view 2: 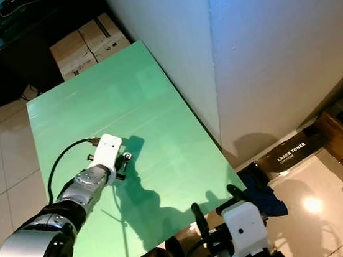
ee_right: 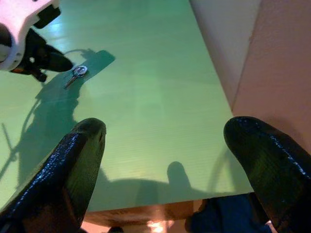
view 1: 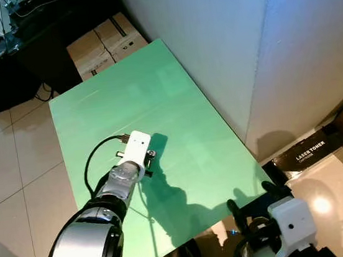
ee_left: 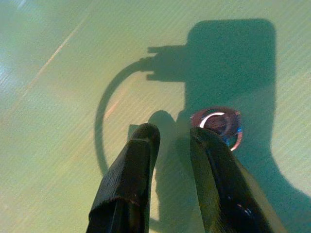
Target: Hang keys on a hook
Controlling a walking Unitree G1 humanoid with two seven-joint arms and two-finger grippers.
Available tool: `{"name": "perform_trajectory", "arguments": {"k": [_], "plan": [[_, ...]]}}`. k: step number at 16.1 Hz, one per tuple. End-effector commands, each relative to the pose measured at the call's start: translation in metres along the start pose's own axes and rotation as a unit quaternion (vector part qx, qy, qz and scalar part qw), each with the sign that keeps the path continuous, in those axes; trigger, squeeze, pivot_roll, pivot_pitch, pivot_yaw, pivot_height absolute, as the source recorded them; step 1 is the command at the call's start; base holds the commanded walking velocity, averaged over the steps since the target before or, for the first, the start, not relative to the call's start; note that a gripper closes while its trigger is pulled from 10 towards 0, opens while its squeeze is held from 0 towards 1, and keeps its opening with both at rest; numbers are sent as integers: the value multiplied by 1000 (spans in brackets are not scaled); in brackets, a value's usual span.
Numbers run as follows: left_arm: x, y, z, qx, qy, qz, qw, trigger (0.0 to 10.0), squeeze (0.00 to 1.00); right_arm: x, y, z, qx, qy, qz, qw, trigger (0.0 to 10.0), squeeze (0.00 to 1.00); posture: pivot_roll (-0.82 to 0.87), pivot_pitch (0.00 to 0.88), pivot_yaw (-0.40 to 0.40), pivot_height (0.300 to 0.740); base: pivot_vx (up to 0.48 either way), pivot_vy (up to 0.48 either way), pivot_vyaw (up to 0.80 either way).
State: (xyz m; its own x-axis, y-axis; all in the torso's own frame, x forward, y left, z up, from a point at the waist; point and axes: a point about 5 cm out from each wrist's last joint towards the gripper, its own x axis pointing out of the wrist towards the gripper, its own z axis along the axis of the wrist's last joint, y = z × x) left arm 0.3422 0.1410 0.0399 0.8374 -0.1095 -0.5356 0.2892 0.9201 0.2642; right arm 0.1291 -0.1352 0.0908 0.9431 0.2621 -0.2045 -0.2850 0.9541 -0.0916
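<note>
Your left gripper [ee_left: 167,138] has its fingers narrowly apart, holding nothing, right above the keys [ee_left: 217,124] lying on the green table [view 1: 181,108]. Your right gripper [ee_right: 170,145] is wide open near the table edge.

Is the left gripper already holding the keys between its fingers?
No. In the left wrist view the keys lie on the green table just beyond the left gripper, whose open fingers hold nothing.
</note>
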Motion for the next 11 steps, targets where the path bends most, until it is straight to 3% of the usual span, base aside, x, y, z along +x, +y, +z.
{"name": "perform_trajectory", "arguments": {"k": [1, 11], "plan": [[-3, 6, -20, 0, 33, 12, 999, 10000, 0, -3, 2, 2, 10, 3, 5, 1000, 10000, 0, -432, 292, 262, 740, 0, 0, 0], [-4, -1, -27, -15, 47, 4, 999, 10000, 0, -7, 3, 4, 6, 10, 14, 1000, 10000, 0, -443, 320, 253, 740, 0, 0, 0]]}}
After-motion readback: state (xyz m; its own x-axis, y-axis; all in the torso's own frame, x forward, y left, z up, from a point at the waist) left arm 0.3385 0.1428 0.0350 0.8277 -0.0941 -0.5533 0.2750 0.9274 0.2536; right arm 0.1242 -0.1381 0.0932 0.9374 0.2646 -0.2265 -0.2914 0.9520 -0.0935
